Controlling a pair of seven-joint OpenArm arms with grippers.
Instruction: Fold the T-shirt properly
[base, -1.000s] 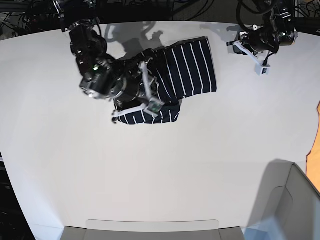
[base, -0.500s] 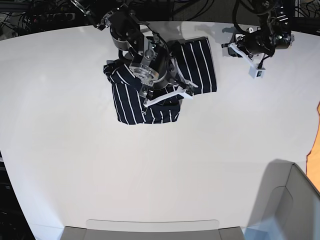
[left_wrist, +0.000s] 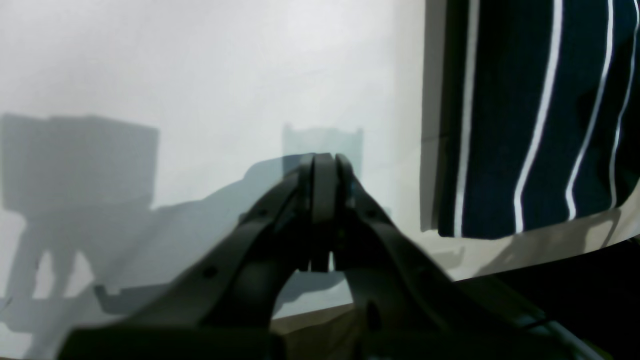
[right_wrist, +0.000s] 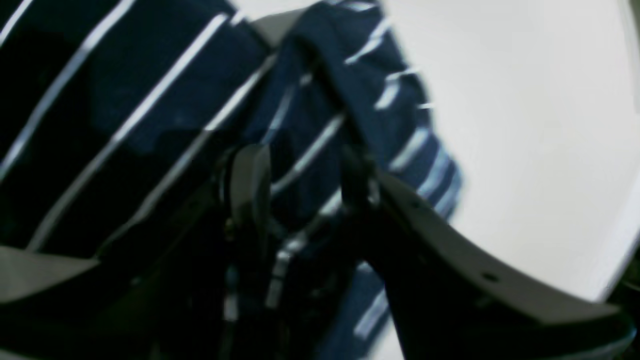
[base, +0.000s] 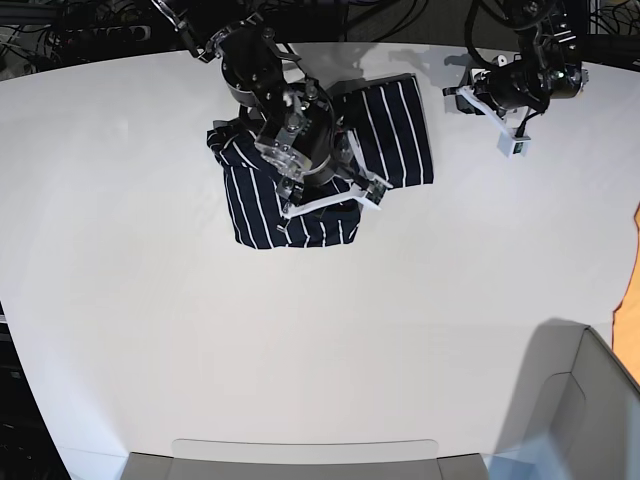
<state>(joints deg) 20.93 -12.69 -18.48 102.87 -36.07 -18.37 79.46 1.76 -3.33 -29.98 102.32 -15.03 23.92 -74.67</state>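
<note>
1. The T-shirt (base: 300, 175) lies crumpled and partly folded on the white surface (base: 300, 340), toward the far edge and a little left of centre in the base view.
2. Its right-hand part lies flat as a neat striped panel, while the left-hand part is bunched, with a fold sticking out at the far left.
3. The right end effector (base: 335, 198) hangs over the middle of the garment, its two pale fingers (base: 310, 205) spread well apart and pointing toward the near edge of the cloth.
4. In the right wrist view the right end effector (right_wrist: 305, 175) shows striped fabric of the T-shirt (right_wrist: 150, 115) lying between and behind its spread fingers; the view is blurred, so I cannot tell whether cloth is pinched or merely lies beneath them.
5. The left end effector (base: 505, 125) sits off to the right of the garment, near the far right corner of the surface, clear of the cloth.
6. In the left wrist view the left end effector (left_wrist: 322, 172) has its fingers pressed together with nothing between them, above bare surface (left_wrist: 200, 75).
7. An edge of the T-shirt (left_wrist: 540, 125) shows at the right of that view, flat and apart from the closed fingers.
8. A grey bin (base: 575, 410) stands at the near right corner.
</note>
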